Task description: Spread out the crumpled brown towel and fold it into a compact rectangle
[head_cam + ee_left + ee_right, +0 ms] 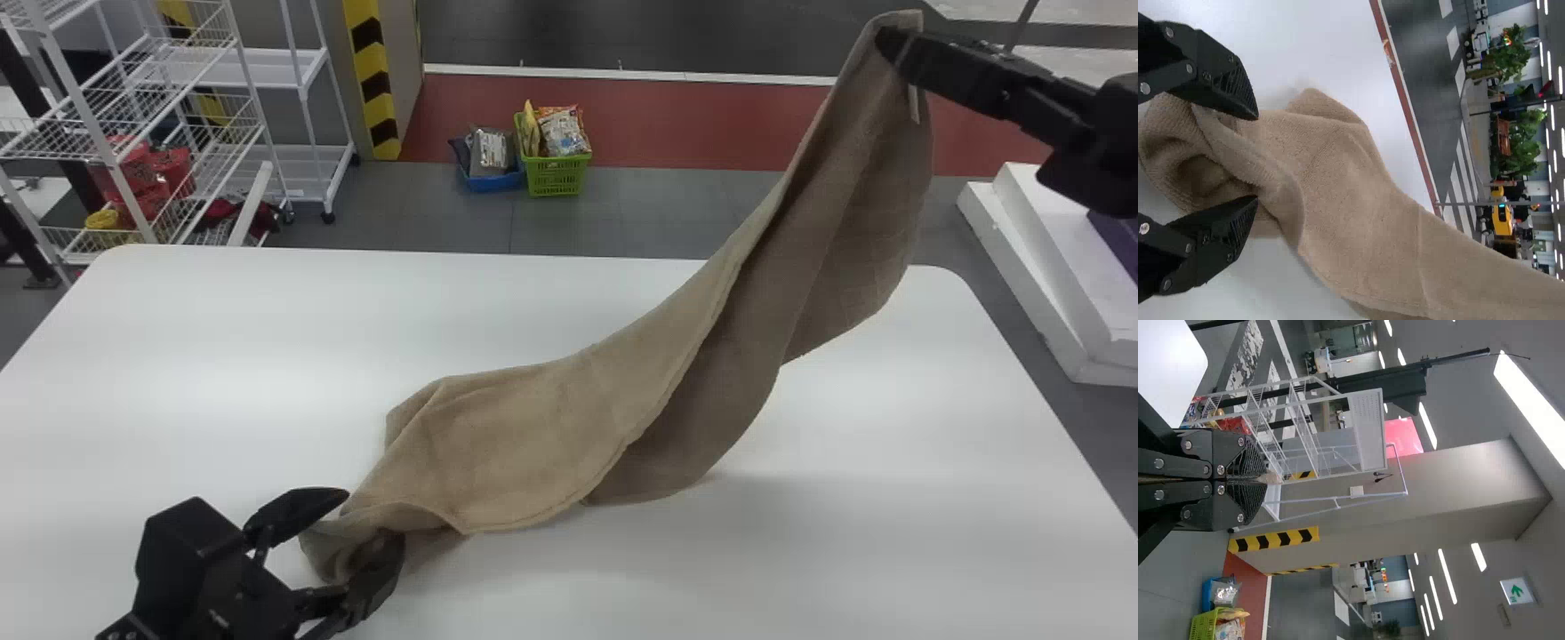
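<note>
My right gripper (898, 44) is high at the upper right, pinching one end of the brown towel (551, 427). From there the cloth slopes down to the left and rests on the white table, with folds along its length. Low at the front left, my left gripper (356, 524) has its fingers apart around the towel's bunched near end. In the left wrist view, the left gripper (1257, 157) stands open over the towel (1345, 187), cloth lying between its fingers. The right wrist view shows the right gripper (1258, 479) closed, a bit of towel (1271, 479) at its tips.
The white table (222, 329) extends beneath and around the towel. Beyond it stand a wire rack (133, 133) at the left and a green basket (556, 176) on the floor. White stacked blocks (1058, 293) are at the right.
</note>
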Robot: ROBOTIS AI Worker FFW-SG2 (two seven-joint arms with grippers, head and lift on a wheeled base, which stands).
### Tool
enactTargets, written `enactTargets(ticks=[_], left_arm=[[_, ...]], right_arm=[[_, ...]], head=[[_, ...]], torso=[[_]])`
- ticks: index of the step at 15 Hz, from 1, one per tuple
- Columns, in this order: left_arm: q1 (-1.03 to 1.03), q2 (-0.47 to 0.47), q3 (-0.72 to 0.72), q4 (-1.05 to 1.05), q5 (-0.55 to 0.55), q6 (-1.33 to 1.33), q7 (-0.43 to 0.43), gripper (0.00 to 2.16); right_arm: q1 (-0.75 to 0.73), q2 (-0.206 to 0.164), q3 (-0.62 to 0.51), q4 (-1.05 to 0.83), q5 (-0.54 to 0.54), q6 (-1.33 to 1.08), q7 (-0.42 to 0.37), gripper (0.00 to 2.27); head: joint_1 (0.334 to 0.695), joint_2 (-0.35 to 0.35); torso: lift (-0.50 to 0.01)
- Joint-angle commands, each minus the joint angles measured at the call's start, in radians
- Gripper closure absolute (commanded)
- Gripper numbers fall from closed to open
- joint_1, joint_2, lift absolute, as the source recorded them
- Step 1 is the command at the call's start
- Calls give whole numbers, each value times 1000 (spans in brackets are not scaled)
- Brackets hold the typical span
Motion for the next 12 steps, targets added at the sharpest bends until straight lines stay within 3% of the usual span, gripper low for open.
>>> enactTargets(ticks=[1,6,8,10,11,12], left_arm=[[3,-2,1,-21,-1,0,-12,377],[12,-3,5,-45,-21,0,-41,397],[10,-3,5,-44,-28,0,-46,620],[10,-3,7,-47,-28,0,-47,637],[7,-3,7,-45,-28,0,-49,738],[4,-3,7,-45,-30,0,-50,1001]], right_arm=[[0,1,1,1,0,0,0,1443],[0,1,1,2,-2,0,0,1443],[-3,4,3,7,-2,0,0,1443],[-6,7,3,10,-2,0,-2,1443],[-6,9,3,10,-2,0,-2,1443],[-6,9,3,10,-2,-3,-2,1443]], head=[[695,-36],[695,-46],[695,-45],[695,-44],[695,-43],[695,-42]], torso=[[-127],[-127],[-127],[-127],[-127],[-127]])
